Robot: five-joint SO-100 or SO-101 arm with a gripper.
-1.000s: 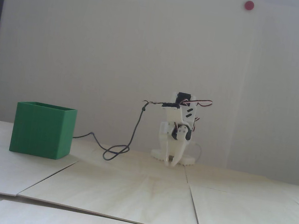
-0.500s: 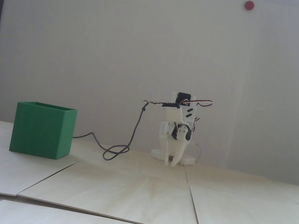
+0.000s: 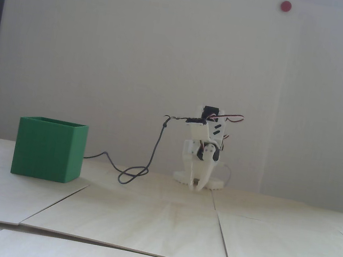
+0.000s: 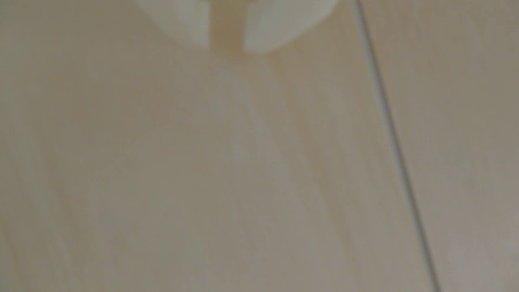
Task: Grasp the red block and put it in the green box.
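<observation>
**Ann:** Jaws first: the white two-finger gripper (image 3: 196,187) hangs folded low in front of its base, tips just above the pale wooden table (image 3: 151,219). The wrist view shows a narrow gap between its fingertips (image 4: 186,22), nothing in it, so slightly parted and empty.

**Bo:** And the small dark-red block?

**Ann:** Not visible in either view. It may already lie inside the large green plastic box (image 3: 49,149), well left of the arm in the fixed view; I cannot tell.

**Bo:** So, my judgement: lift, look around, find it before committing, and mind the looped black cable (image 3: 134,174).
</observation>
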